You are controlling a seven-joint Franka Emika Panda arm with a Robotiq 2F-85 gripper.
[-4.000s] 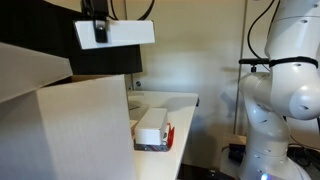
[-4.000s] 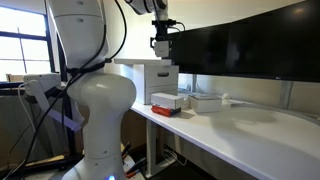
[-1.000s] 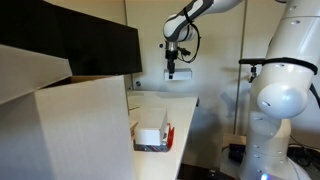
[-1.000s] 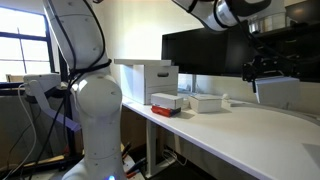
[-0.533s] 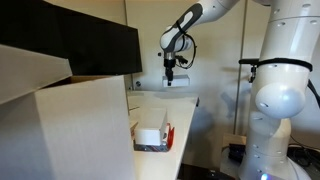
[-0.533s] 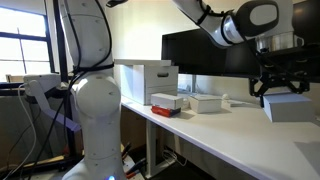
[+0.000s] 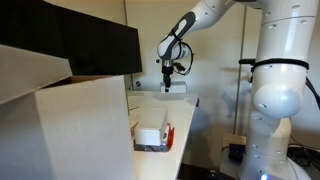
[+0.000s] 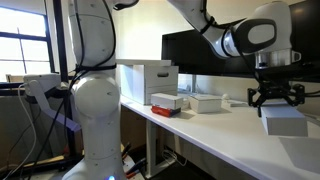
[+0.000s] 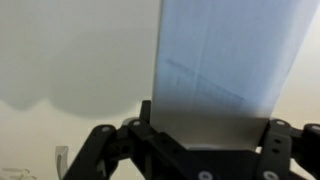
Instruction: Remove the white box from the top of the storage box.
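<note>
Nearest you in an exterior view stands a large pale cardboard carton [image 7: 70, 130], hard against the storage box [image 7: 168, 135]. The storage box sits on the white tabletop [image 7: 182, 112]. It is low and red-sided, with another white box on top of it. In both exterior views it is upright and nothing grips it.

Beyond the storage box, further along the tabletop, lies a flat white package [image 8: 205, 102], just beside it but apart. Behind both, a dark monitor [image 8: 215, 55] runs along the back of the tabletop.

The white box [image 8: 284, 122] is off the storage box and well apart from it, at the far end of the tabletop. Your tool [image 8: 275, 99] has it. The jaws stand wide, one on each side, and are clamped on the box's upper part, so the box hangs below them. The wrist view confirms this: the white box [image 9: 225, 70] fills the gap between the two dark jaws, with contact on both sides.

The box is held level and low over the tabletop. Its underside is clear of the surface.

The arm [image 7: 185, 25] reaches out over the tabletop from above, past the storage box, to that far end.
</note>
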